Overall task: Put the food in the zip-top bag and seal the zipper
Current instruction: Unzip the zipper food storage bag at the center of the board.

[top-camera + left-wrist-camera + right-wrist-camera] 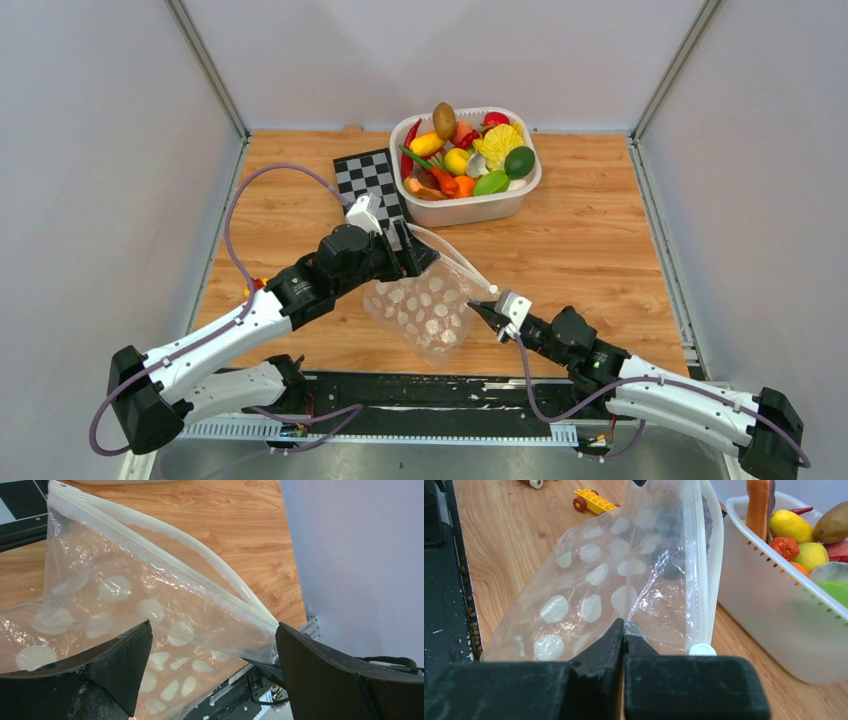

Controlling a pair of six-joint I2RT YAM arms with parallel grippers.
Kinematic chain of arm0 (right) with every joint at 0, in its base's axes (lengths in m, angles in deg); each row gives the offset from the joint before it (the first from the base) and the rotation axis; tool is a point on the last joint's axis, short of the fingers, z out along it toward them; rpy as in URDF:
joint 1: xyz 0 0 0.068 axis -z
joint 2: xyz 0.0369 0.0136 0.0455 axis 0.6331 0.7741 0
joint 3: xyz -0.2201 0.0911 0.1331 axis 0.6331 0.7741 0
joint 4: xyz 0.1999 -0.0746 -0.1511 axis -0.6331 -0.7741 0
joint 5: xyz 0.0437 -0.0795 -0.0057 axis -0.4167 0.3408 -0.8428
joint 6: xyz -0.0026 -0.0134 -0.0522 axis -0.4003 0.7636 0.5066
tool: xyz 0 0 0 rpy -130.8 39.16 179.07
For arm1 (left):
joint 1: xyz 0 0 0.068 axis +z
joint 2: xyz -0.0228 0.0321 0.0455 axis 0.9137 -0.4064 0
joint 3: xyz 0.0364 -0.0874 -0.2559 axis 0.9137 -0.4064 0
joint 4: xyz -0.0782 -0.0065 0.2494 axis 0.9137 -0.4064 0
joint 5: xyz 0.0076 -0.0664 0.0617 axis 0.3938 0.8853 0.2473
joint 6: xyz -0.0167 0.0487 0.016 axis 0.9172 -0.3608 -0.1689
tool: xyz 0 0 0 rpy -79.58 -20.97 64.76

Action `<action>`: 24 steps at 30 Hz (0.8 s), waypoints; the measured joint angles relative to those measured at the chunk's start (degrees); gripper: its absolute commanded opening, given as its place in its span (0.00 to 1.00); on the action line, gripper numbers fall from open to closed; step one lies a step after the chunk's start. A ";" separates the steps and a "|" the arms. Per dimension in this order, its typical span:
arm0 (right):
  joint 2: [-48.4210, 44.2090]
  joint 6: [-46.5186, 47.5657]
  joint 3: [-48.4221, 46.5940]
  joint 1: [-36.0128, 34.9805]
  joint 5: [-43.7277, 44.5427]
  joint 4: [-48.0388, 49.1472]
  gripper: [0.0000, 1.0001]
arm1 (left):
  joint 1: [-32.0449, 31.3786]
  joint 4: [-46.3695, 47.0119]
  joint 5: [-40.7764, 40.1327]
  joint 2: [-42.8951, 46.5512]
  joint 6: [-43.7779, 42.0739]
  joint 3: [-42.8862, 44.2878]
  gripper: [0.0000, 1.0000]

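Overhead, the food (465, 150) sits heaped in a white tub (470, 210) at the table's (600, 220) far side; part of a yellow brick car (594, 502) shows beside the left arm. The zip-top bag (425, 305) hangs between the arms, the right hand (624, 630) pinched closed on its corner beside the zipper (698, 580), the left hand (215, 645) spread wide with the film between its fingers

The zip-top bag (425, 310) is clear with whitish round dots. Its zipper (703, 580) is whitish. The food (500, 145) is yellow, green, red, orange and brown. The tub (470, 210) is white. The bench (600, 230) is light brown wood. The board (365, 175) has black and white squares.
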 measured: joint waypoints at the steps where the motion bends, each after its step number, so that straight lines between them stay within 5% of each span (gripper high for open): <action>1: 0.00 0.46 0.00 -0.39 0.39 0.26 0.00 | 0.00 -0.26 -0.39 0.00 0.09 0.00 0.99; 17: 1.68 10.51 0.11 -9.55 5.16 1.79 0.00 | -0.07 -1.97 -3.80 -1.55 1.25 0.02 0.97; 24: 5.95 14.29 0.11 -13.60 8.48 2.73 0.00 | -0.07 -3.48 -3.80 -3.32 0.98 0.33 0.85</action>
